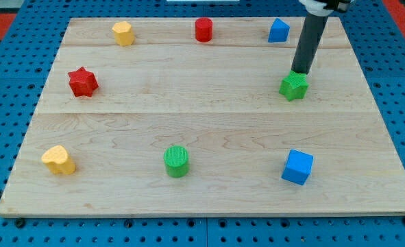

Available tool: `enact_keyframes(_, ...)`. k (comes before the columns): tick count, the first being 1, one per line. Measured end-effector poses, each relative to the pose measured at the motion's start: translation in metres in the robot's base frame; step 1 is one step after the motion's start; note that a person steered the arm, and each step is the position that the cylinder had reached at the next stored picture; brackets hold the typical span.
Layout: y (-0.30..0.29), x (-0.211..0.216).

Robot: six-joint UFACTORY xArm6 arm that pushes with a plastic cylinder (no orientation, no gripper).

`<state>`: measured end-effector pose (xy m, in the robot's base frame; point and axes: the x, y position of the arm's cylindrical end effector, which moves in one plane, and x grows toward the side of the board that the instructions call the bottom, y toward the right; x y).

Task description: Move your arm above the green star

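The green star [294, 86] sits on the wooden board [209, 199] toward the view's right, roughly midway between the top and bottom edges. My tip [300, 72] is at the star's upper edge, touching it or just beside it on the side toward the view's top; which of the two I cannot tell. There are no fingers here to be wide or narrow, only the bare rod, and it holds nothing.

The step in hand looks close to done, since the tip already stands on the star's top side. To finish well, I judge the tip should hold off from the block and not press into it, because any slide toward the view's bottom would shove the star along the board.

Outward from the star: a blue block [278, 31] near the top edge, just up and to the view's left; a blue cube [297, 167] well below. Further off lie a red cylinder [203, 29], a yellow block [123, 33], a red star [83, 81], a green cylinder [177, 161] and a yellow heart-like block [58, 160], none near the tip's path
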<state>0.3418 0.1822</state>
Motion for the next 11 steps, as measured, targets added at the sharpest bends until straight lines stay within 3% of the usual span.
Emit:
enact_keyframes(2, 0.007, -0.029)
enact_keyframes(11, -0.003, -0.030)
